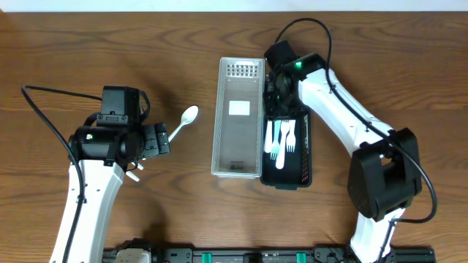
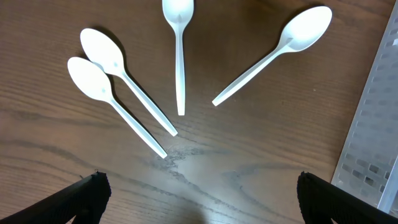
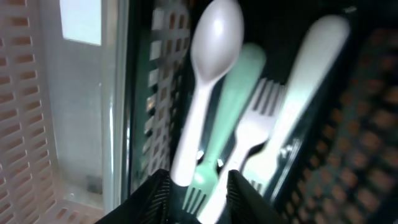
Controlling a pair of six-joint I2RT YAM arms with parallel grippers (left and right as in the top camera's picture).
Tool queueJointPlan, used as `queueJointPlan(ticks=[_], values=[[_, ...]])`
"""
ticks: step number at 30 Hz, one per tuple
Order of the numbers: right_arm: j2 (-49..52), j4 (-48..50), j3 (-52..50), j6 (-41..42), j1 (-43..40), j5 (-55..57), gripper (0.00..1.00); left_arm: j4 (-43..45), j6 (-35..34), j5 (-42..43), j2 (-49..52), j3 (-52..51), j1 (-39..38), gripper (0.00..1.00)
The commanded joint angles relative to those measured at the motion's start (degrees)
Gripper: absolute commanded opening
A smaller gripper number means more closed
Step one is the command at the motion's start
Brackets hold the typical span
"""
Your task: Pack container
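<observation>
- Black tray [image 1: 306,150] lies on the wooden table [image 1: 73,44], long side touching the white perforated container [image 1: 218,117] on its left.
- White perforated container holds only a white label [image 1: 239,108]; no cutlery in it.
- Black tray holds white cutlery lying lengthwise. In the right wrist view a held-area spoon [image 3: 205,87] lies bowl up beside a white fork [image 3: 258,124]; the picture is blurred.
- Right gripper [image 3: 199,190] hangs over the far end of the black tray, jaws a narrow way apart.
- Held-area spoon lies free in the tray, below the fingers. The gap is wider than the handle, so it is not clamped.
- Left gripper [image 2: 199,183] hovers well above the table left of the white perforated container, jaws spread wide, holding nothing.
- Four loose spoons lie on the wood ahead of it, handles fanned toward the claw: outer spoon [image 2: 90,78] and second spoon [image 2: 102,53] side by side, centre spoon [image 2: 180,62], then right spoon [image 2: 301,31] nearest the container.
- Overhead shows only the right spoon clear of the left arm; the other three are hidden under it.
</observation>
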Motion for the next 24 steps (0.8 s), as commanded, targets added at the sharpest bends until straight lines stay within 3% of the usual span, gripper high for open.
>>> queueJointPlan(ticks=[1, 3, 10, 13, 18, 24], values=[[-7.23, -1.01, 5.16, -2.21, -3.02, 4.81, 0.52, -0.13, -0.57, -0.07, -0.04, 0.83, -0.11, 0.98], [-10.58, -2.05, 6.58, -3.10, -5.18, 7.89, 0.59, -0.15, -0.57, -0.07, -0.04, 0.83, -0.11, 0.98], [-19.98, -4.98, 6.80, -4.50, -17.00, 14.36, 0.68, -0.11, 0.42, -0.02, -0.07, 0.83, -0.35, 0.98], [-21.11, -6.51, 6.80, -6.25, -23.19, 14.32, 0.75, 0.52, 0.61, -0.02, -0.07, 0.83, -1.77, 0.98], [-21.00, -7.06, 3.98, -6.05, -30.45, 9.38, 0.77, 2.49, 3.65, 0.66, -0.04, 0.90, -7.61, 0.98], [-21.00, -3.82, -3.26, -6.05, -31.71, 9.33, 0.77, 2.80, 11.47, 2.36, 2.86, 6.27, -11.17, 0.98]])
